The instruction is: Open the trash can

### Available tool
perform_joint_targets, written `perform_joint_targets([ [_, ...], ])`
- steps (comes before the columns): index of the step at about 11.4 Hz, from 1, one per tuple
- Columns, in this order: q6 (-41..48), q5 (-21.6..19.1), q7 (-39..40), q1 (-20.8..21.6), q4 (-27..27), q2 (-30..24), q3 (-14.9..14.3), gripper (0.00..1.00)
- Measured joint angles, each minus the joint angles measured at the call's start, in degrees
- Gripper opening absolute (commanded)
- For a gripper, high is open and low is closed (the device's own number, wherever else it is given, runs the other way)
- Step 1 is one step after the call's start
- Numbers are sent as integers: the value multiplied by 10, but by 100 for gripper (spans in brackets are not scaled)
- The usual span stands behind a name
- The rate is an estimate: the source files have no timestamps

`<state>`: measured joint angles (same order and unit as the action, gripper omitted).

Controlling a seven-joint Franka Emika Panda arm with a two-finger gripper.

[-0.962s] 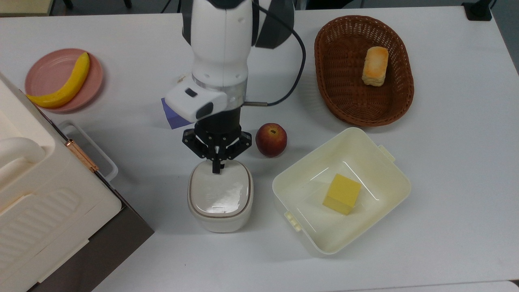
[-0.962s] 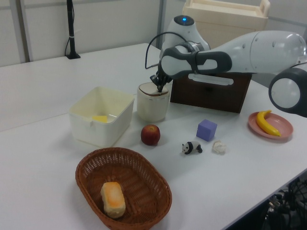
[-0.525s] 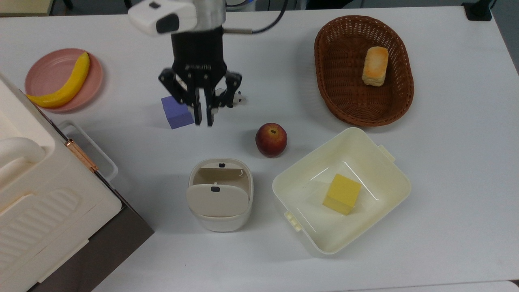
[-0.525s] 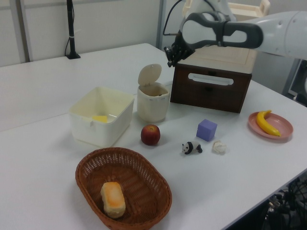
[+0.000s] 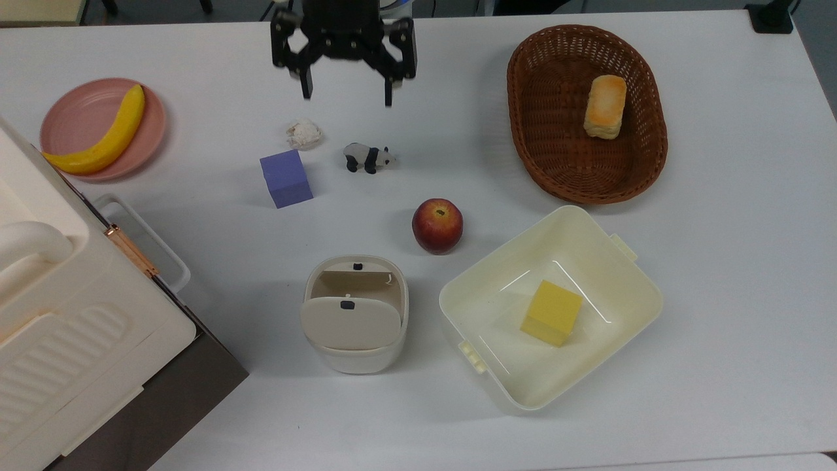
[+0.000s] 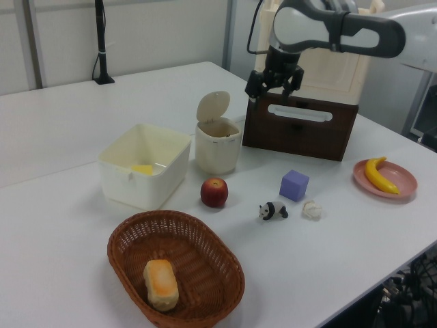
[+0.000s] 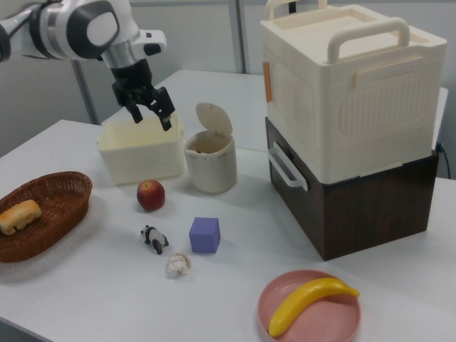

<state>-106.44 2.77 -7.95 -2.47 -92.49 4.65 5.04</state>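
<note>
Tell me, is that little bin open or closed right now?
Open. The bin's lid stands tipped up at the back, and the top view shows its brownish inside.

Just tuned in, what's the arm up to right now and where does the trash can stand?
The trash can is open: its lid stands tipped up and the inside shows. The gripper is open and empty, held in the air away from the can, above the table near the toy panda and the crumpled paper. The apple and the cream tub sit beside the can, untouched. Opening looks done.
</note>
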Motion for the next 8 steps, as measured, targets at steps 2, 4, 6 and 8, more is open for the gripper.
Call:
perform_joint_targets([
  [2,66,0,0,-1,0,-31,-3,100],
  [4,98,0,0,0,-1,-56,-27,100],
  [6,107,-9,2,16,-1,-62,-58,100],
  [8,113,-10,2,31,-3,-62,-70,100],
])
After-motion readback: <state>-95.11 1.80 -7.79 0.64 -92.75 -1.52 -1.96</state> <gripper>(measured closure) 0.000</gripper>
